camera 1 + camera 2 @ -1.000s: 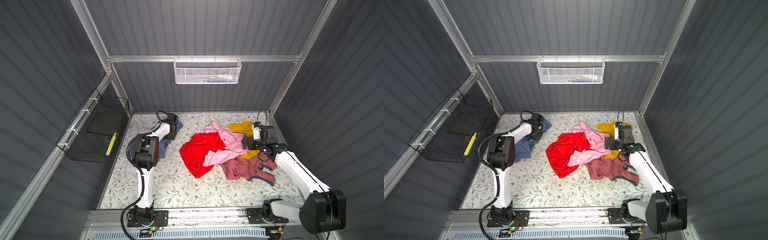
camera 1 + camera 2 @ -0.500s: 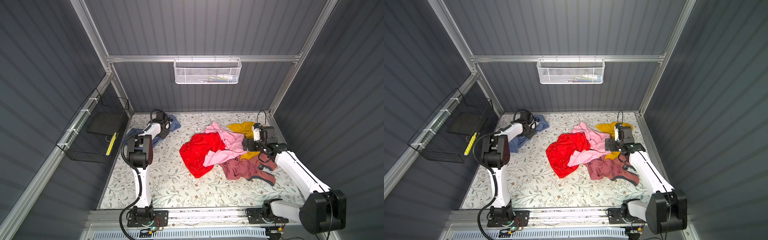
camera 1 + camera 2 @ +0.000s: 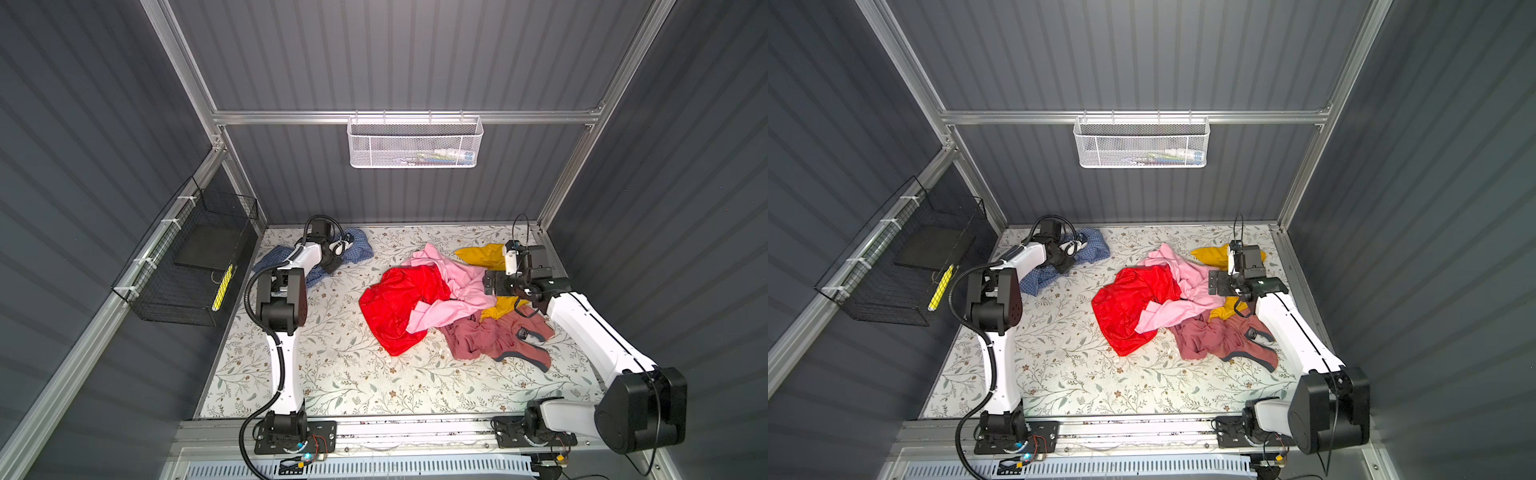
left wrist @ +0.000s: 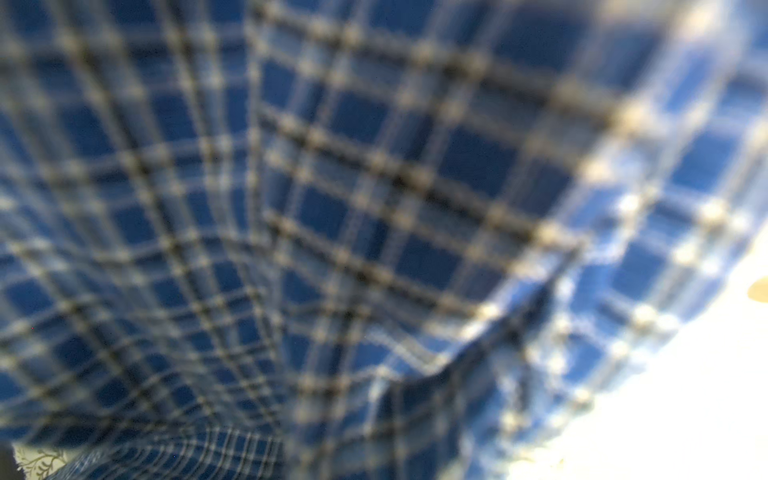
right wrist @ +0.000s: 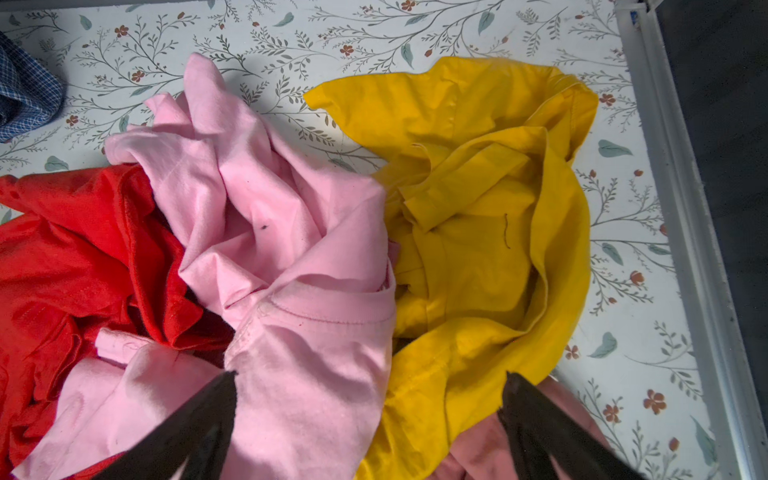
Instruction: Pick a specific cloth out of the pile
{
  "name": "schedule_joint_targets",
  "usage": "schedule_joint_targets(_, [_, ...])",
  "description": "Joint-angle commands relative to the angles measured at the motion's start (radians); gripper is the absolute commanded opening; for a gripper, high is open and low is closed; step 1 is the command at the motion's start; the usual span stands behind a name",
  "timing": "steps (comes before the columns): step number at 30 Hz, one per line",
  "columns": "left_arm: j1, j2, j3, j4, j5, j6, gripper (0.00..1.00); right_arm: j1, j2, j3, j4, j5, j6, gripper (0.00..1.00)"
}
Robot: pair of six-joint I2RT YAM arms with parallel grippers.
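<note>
Well off to the far left corner of the floral counter point(image 3: 340, 374), the cloth point(image 3: 357, 249), a blue checked shirt, is lying crumpled, clearly apart from the pile point(image 3: 436, 299). The left claw point(image 3: 343, 245) is sitting low over the cloth in both top views. The left wrist view is showing only blurred blue check at very close range, so whether this claw, nearly shut, is gripping the fabric cannot be told.

The pile is occupying the middle and right of the counter. A red garment point(image 3: 390, 307) is spreading on its left side, a pink garment point(image 3: 457, 286) is draping across the red one, a yellow garment point(image 3: 482, 253) is bunching toward the far right, and a dusty rose garment point(image 3: 490, 336) is lying nearest the arm bases. The right claw point(image 5: 370, 375) is hanging over the seam where pink and yellow are meeting, its two dark fingers point(image 5: 208, 415) standing wide apart and gripping nothing.
</note>
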Motion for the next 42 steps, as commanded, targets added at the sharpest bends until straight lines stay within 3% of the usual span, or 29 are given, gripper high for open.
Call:
schedule_joint_targets(1, [-0.007,0.043,0.013,-0.022,-0.003,-0.020,0.35,0.007,0.005,0.017,-0.014,0.019,0.014,0.99])
schedule_joint_targets(4, [-0.007,0.037,0.026,-0.019,-0.024,-0.060,0.57,0.006,-0.006,0.006,-0.001,0.017,0.017,0.99])
schedule_joint_targets(7, [-0.007,0.030,0.040,-0.018,-0.049,-0.100,0.72,0.006,-0.022,-0.007,0.017,0.013,0.013,0.99])
schedule_joint_targets(12, [-0.008,-0.026,-0.003,-0.002,-0.051,-0.130,0.84,0.006,-0.057,-0.024,0.031,0.014,-0.001,0.99])
schedule_joint_targets(14, [-0.011,-0.063,-0.042,0.024,-0.063,-0.146,1.00,0.006,-0.077,-0.035,0.041,0.018,-0.011,0.99])
schedule_joint_targets(25, [-0.030,-0.282,-0.174,0.124,-0.209,-0.343,1.00,0.005,-0.179,-0.103,0.112,-0.006,-0.056,0.99])
schedule_joint_targets(33, [-0.040,-0.510,-0.353,0.207,-0.205,-0.524,1.00,0.001,-0.289,-0.242,0.204,0.033,-0.080,0.99])
schedule_joint_targets(36, [-0.044,-0.663,-0.550,0.316,-0.187,-0.624,1.00,-0.006,-0.344,-0.370,0.341,0.064,-0.109,0.99])
schedule_joint_targets(42, [-0.044,-0.895,-0.908,0.514,-0.196,-0.777,1.00,-0.046,-0.392,-0.672,0.793,0.173,-0.122,0.99])
